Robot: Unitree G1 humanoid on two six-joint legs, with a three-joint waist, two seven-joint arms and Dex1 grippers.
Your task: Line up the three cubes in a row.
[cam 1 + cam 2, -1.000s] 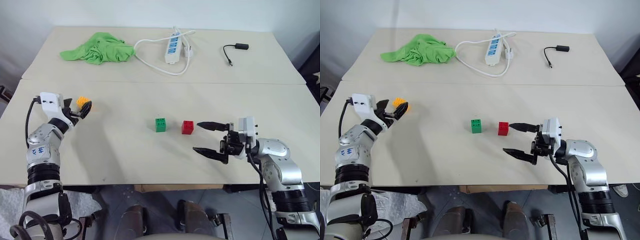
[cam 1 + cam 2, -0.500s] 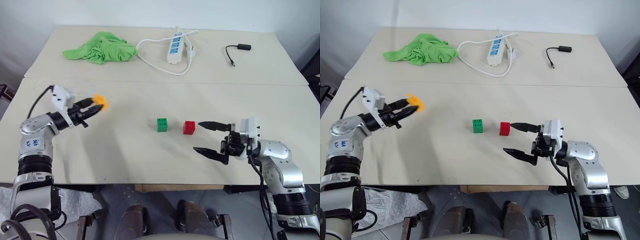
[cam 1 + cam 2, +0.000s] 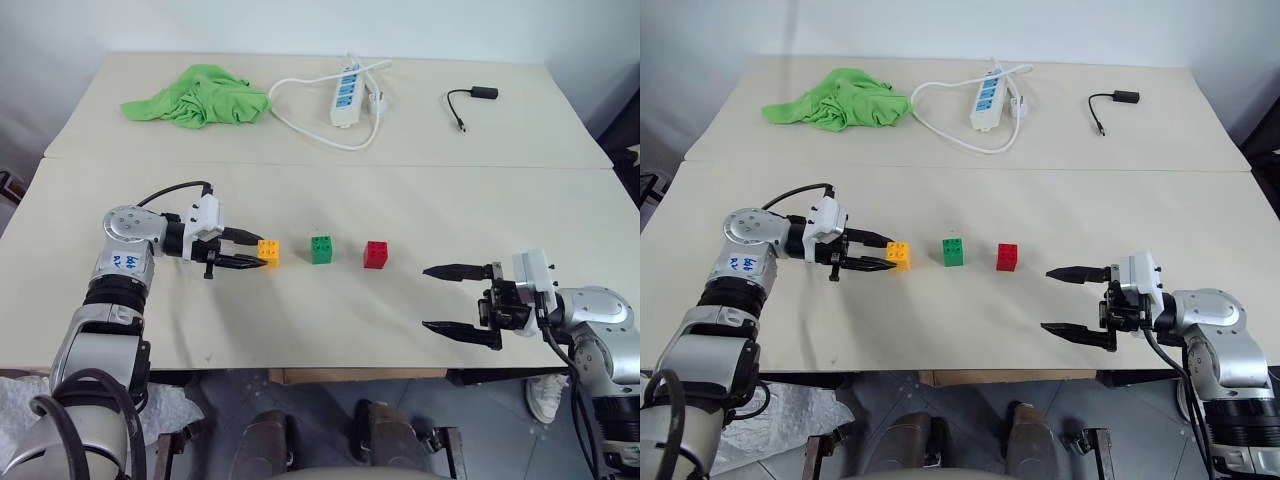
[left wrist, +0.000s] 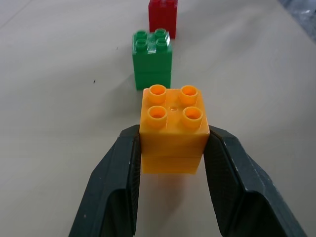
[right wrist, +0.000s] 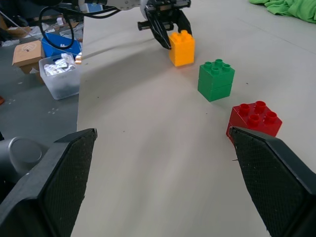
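L gripper (image 3: 262, 259) now swung in from desk's left w/ orange-yellow cube (image 3: 268, 251), fingers clamped on it, just left of green cube (image 3: 321, 249); red cube (image 3: 376, 253) beyond, all roughly collinear. R gripper (image 3: 462, 299) fingers wide, empty.

The left hand (image 4: 173, 163) covers the orange-yellow cube's (image 4: 174, 129) side faces. The red cube (image 4: 163, 17) is cut off by the wrist view's edge.

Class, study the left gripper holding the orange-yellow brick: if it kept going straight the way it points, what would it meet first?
The left gripper, shut on the orange-yellow brick, points along the row; the green brick comes first, with the red brick behind it.
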